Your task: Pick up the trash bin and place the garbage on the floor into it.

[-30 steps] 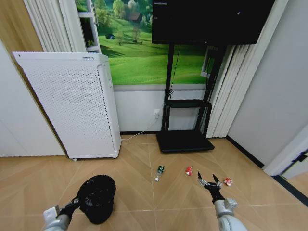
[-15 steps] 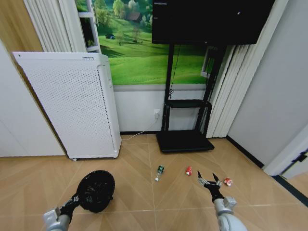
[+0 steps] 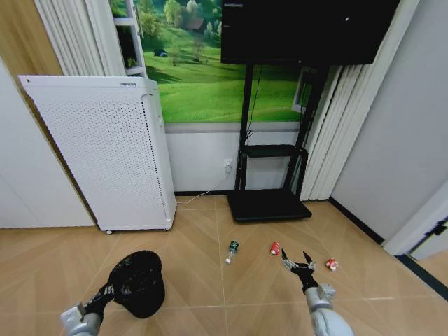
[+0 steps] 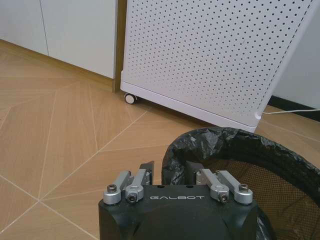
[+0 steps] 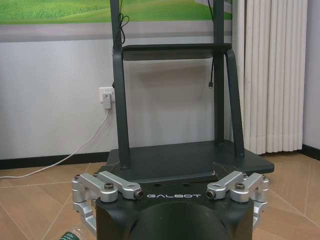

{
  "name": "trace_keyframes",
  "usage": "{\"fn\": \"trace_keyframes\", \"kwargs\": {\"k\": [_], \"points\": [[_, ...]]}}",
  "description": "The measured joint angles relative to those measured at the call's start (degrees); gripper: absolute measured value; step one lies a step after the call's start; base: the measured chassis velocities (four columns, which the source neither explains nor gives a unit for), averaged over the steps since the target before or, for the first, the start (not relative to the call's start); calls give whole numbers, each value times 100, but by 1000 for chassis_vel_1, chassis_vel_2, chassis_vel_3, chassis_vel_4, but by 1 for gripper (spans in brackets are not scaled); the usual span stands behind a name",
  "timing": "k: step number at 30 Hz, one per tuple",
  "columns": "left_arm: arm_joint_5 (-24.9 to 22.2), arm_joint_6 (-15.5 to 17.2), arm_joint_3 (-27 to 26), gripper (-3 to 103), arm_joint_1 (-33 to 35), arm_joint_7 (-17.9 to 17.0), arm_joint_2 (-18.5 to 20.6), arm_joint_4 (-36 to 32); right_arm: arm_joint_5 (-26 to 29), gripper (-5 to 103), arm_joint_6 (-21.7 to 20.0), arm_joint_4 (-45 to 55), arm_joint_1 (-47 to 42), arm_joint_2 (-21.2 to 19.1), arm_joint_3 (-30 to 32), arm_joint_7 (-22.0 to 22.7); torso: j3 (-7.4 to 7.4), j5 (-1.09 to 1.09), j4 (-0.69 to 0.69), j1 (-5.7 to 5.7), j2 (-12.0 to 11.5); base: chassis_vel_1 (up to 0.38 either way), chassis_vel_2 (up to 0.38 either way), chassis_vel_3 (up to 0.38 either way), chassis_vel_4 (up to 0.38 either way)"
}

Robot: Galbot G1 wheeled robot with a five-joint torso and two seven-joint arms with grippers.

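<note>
The trash bin (image 3: 138, 283), black mesh lined with a black bag, stands on the floor on the left. My left gripper (image 3: 108, 290) is partly open and opening at its near rim; in the left wrist view the fingers straddle the bin's rim (image 4: 235, 142). My right gripper (image 3: 297, 264) is open above the floor between the red can (image 3: 274, 248) and the red-and-white wrapper (image 3: 331, 264). The clear bottle (image 3: 232, 250) with a green label lies left of the can, and its top shows as the bottle (image 5: 74, 234) in the right wrist view.
A white perforated appliance (image 3: 112, 154) on wheels stands at the back left. The black TV stand base (image 3: 267, 205) sits against the back wall just beyond the litter, with a white cable (image 3: 199, 197) running along the floor to a wall socket.
My left gripper has started to open at the bin's rim. My right gripper has shifted a little left and forward, closer to the red can.
</note>
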Motion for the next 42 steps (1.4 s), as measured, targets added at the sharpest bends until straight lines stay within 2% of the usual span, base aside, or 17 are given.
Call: {"fn": "trace_keyframes", "kwargs": {"k": [2,5,8,9,12,13,15,18,20,21,22,24,25,26,34,36,42], "points": [[-17,96,3,48,-11,-90,24,-41,-2,100,-2,-17,9,-2,0,0,0,-1,0,0,0,0,0,0,0],[-49,188,2,54,-15,-175,43,-77,-6,100,-2,-35,16,-2,-1,0,0,0,0,0,0,0,0,0,0],[-216,504,-3,70,-66,-456,101,-120,-21,100,-1,-67,27,17,-20,1,0,0,0,0,0,0,0,0,0],[-216,504,-3,70,-66,-456,101,-120,-21,100,-1,-67,27,17,-20,1,0,0,0,0,0,0,0,0,0],[-319,655,-4,86,-183,-598,165,-1,-35,100,14,-87,23,24,-22,1,0,-1,1,0,0,0,0,0,0],[-319,655,-4,86,-183,-598,165,-1,-35,100,14,-87,23,24,-22,1,0,-1,1,0,0,0,0,0,0],[-384,777,-1,96,-290,-672,204,87,-31,100,49,-108,-1,26,-5,1,0,0,0,0,0,0,0,0,0],[-421,852,8,98,-335,-713,209,108,-30,100,68,-130,-12,23,2,1,0,-1,0,0,0,0,0,0,0],[-607,1121,32,100,-438,-929,183,116,-17,100,107,-171,-39,21,3,0,0,0,0,0,0,0,0,0,0],[-855,1327,54,100,-500,-1158,142,103,-8,100,119,-184,-59,23,-11,0,0,0,0,0,0,0,0,0,0],[-855,1327,54,100,-500,-1158,142,103,-8,100,119,-184,-59,23,-11,0,0,0,0,0,0,0,0,0,0],[-1322,1555,101,100,-586,-1533,89,53,-12,100,137,-216,-80,41,-33,-6,0,0,-1,0,0,0,0,0,0],[-1322,1555,101,100,-586,-1533,89,53,-12,100,137,-216,-80,41,-33,-6,0,0,-1,0,0,0,0,0,0],[-1623,1660,122,100,-630,-1718,67,15,-15,100,141,-246,-80,51,-45,-8,0,0,0,0,0,0,0,0,0],[-2320,1841,131,100,-711,-2253,52,-75,-20,100,152,-365,-43,40,-76,-8,0,0,0,0,0,0,0,0,0],[-2535,1911,119,100,-713,-2536,51,-115,-18,100,160,-435,-24,14,-77,-8,0,0,0,0,0,0,0,0,0],[-2644,1920,99,100,-769,-2852,66,-22,-10,100,197,-540,2,2,-75,-1,0,0,0,0,0,0,0,0,0]]}}
